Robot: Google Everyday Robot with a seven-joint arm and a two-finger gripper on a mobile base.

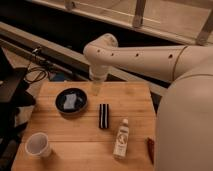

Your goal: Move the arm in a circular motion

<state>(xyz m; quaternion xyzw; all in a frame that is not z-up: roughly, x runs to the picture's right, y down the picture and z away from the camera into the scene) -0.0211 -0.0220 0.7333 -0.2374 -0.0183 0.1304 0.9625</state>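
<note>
Arm (145, 59) smooth cream tubes, rounded elbow; gripper (95, 86) above wooden table (75, 136).

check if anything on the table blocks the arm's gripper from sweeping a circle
Nothing visible does. The gripper hangs from the arm over the table's far edge. The black bowl sits nearest, the black bar a bit nearer the camera. Both lie low on the wood, seemingly below the tip, so a level circle looks clear.
</note>
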